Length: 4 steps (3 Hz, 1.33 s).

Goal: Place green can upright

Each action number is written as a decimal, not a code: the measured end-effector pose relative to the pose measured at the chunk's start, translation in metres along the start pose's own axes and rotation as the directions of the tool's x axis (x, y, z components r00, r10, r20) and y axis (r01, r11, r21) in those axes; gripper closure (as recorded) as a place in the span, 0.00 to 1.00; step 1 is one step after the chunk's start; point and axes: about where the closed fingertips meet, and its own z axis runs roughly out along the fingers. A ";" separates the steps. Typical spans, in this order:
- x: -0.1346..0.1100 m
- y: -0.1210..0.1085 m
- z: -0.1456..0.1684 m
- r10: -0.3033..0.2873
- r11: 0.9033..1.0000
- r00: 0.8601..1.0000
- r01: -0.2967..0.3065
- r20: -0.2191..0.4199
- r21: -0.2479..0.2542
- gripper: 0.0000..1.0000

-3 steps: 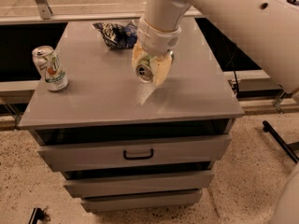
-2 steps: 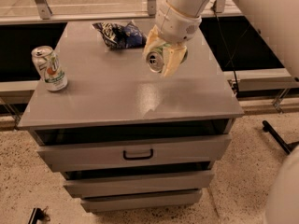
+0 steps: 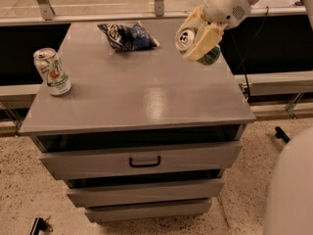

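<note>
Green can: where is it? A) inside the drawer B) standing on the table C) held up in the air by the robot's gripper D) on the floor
C: the gripper is shut on the green can, holding it tilted in the air above the right side of the table.

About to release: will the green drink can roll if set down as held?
Likely yes: the green aluminium drink can lies tilted in the gripper above the grey table's right rear; round sides probably roll. Smooth metal may slip.

Your cabinet top [image 3: 146, 99] bears a whitish can [image 3: 52, 72], left, and a snack bag [image 3: 128, 36], rear. The gripper [image 3: 197, 42] holds the green can [image 3: 186, 37] above its right.
</note>
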 end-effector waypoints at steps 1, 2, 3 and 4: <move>-0.024 -0.008 -0.006 0.026 0.999 0.996 -0.029 0.088 0.030 1.00; -0.025 -0.007 0.004 0.041 0.997 0.979 -0.054 0.200 0.059 1.00; -0.051 0.012 0.000 0.094 0.984 0.917 -0.145 0.387 0.106 1.00; -0.066 0.025 0.007 0.148 0.964 0.851 -0.237 0.504 0.116 1.00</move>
